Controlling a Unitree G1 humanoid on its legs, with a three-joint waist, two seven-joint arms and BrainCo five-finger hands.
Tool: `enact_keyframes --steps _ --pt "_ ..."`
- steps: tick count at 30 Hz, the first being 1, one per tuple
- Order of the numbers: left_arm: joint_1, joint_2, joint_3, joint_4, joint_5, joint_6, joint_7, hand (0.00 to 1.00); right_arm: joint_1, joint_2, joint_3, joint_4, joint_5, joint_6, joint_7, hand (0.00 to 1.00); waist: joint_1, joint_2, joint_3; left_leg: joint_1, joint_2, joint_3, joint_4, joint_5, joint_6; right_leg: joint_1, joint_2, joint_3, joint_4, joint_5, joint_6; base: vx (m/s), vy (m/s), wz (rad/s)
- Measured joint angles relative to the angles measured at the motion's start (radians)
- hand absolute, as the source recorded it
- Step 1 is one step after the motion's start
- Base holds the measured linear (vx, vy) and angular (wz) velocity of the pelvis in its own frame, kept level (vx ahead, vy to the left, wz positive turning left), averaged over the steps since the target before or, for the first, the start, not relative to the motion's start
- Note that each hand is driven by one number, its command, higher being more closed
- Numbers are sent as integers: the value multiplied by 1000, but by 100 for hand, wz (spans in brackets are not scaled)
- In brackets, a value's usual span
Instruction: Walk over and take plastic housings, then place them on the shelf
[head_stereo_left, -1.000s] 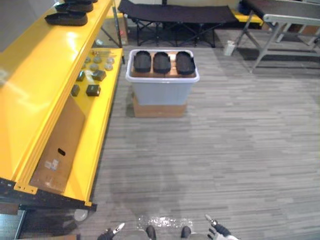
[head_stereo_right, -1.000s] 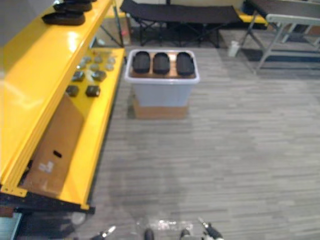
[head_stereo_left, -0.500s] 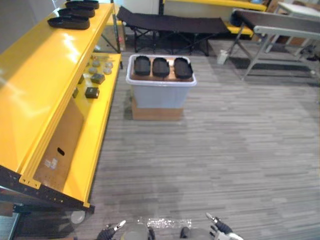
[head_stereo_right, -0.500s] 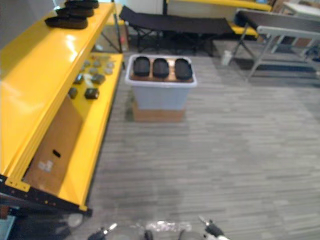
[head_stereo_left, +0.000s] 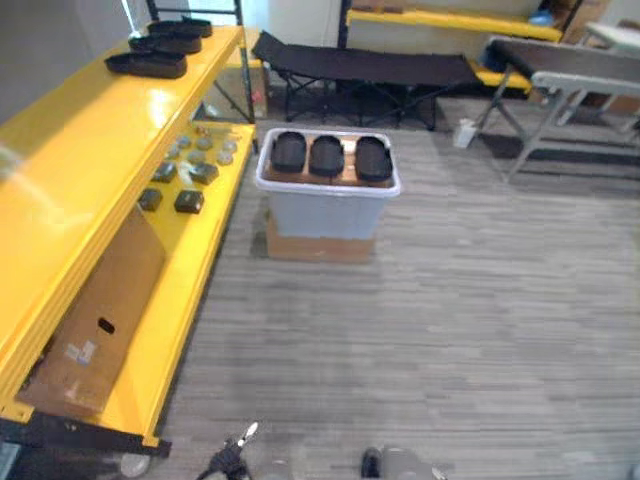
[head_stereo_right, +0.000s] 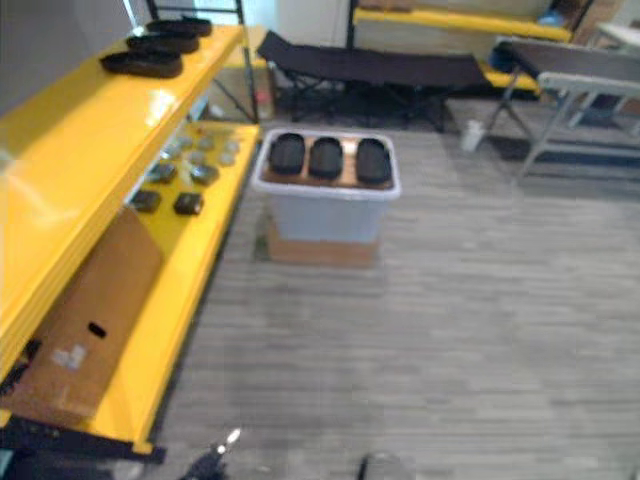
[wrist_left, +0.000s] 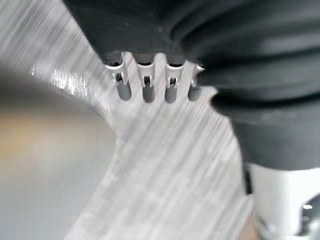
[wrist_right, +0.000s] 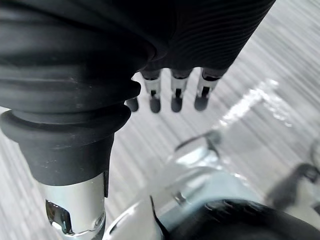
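Hanging straight-fingered, left robot hand (wrist_left: 147, 91) and right robot hand (wrist_right: 176, 95) hold nothing; the view has shifted with the step, yet the plastic housings (head_stereo_left: 327, 155) remain in the bin (head_stereo_left: 325, 208) well ahead, beside the yellow shelf (head_stereo_left: 90, 135): more walking needed

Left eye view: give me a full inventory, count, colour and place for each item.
Shelf: one, yellow, along the left.
Housings on shelf: three, black, top level, far end.
Housings on bin: three, black, in a row on top.
Bin: one, pale grey, mid-floor beside the shelf.
Cardboard box: one, brown, under the bin.
Small parts: several, dark and grey, lower level.
Cardboard sheet: one, brown, leaning on lower level.
Cot: one, black, behind the bin.
Left robot hand: silver, open, empty.
Right robot hand: silver, open, empty.
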Motion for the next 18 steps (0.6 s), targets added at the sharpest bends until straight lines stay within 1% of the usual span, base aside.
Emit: enact_keyframes --steps 1,2,3,4,5,6,7,8,9,10,11,12,13,14,15,16,17,18 --pt "5 0 10 12 -9 -3 0 0 -17 -23 26 -14 -4 -28 2 0 2 9 1 -23 12 5 56 -5 9 73 -4 -1 -49 -1 -3 443 -85 6" --pt "10 -1 14 13 -28 -4 0 0 -28 -25 27 -23 -5 -45 4 0 2 9 1 -34 6 7 45 -7 10 105 -7 -1 -79 -1 -3 412 -44 2" --pt "10 -4 34 11 -38 -4 -1 0 -60 -28 27 -31 -5 -74 6 0 11 3 5 -63 -9 1 -18 -7 10 146 -22 0 -122 0 -2 289 -9 -4" --pt "9 -2 40 7 -39 -6 -4 0 -80 -29 27 -32 -5 -84 8 0 17 -2 8 -82 -21 -1 -68 -7 10 162 -31 3 -142 1 0 332 38 -5" --pt "5 5 49 -6 -41 -8 -11 0 -120 -30 29 -33 -4 -98 9 0 31 -19 19 -116 -55 -14 -201 -2 3 186 -57 3 -174 6 9 315 112 -6" --pt "7 14 66 -22 -37 -12 -16 0 -156 -30 36 -33 -2 -109 9 0 46 -36 34 -144 -83 -30 -354 44 3 214 -79 5 -202 8 12 307 136 -10" --pt "10 21 73 -20 -32 -12 -16 0 -166 -31 45 -34 0 -113 8 0 56 -42 43 -150 -93 -48 -441 90 6 228 -89 7 -214 7 14 372 236 -33" --pt "46 34 84 -16 0 -14 -24 0 -186 -38 77 -43 2 -117 9 0 84 -54 61 -121 -100 -55 -547 285 5 271 -97 26 -238 -10 43 310 203 -34" --pt "59 39 91 -5 16 -14 -28 0 -190 -30 96 -46 2 -118 8 0 91 -65 67 -104 -113 -42 -546 284 42 291 -110 37 -244 -15 49 377 237 -18" --pt "72 56 105 16 25 -16 -41 0 -198 -20 134 -52 5 -118 18 0 93 -96 81 -98 -132 -39 -524 248 43 311 -124 36 -251 -5 31 255 143 6" --pt "73 66 106 19 33 -15 -49 0 -202 -18 144 -56 5 -117 26 0 99 -107 87 -103 -137 -38 -502 225 47 314 -128 37 -250 1 25 334 206 10" --pt "82 77 108 21 57 -14 -57 0 -210 -18 144 -57 6 -115 30 0 111 -124 89 -116 -143 -35 -455 179 58 314 -138 39 -241 6 29 356 218 -5" --pt "85 73 110 24 66 -13 -59 0 -214 -22 142 -57 6 -114 29 0 115 -131 89 -109 -151 -25 -424 138 74 306 -152 45 -194 11 39 359 222 -9" --pt "86 74 109 25 74 -13 -61 0 -214 -24 142 -56 7 -114 30 0 114 -131 88 -97 -157 -20 -417 119 79 292 -161 50 -145 14 44 378 225 -21" --pt "85 77 100 24 90 -16 -64 0 -210 -27 143 -54 6 -106 35 0 107 -130 89 -56 -158 -4 -421 90 92 227 -189 70 28 26 71 363 195 -25" --pt "75 79 74 23 88 -28 -66 0 -199 -27 143 -42 -3 -98 46 0 101 -128 90 -3 -168 6 -433 68 113 153 -219 71 226 12 120 376 172 -22" --pt "64 84 65 22 86 -34 -66 0 -189 -27 143 -34 -14 -92 49 0 99 -127 91 23 -170 6 -437 60 118 124 -222 66 299 -13 124 370 88 -3" --pt "41 101 39 16 79 -40 -66 0 -166 -24 144 -8 -46 -83 49 0 90 -124 91 83 -171 5 -461 50 123 91 -216 36 360 -60 103 403 29 14"
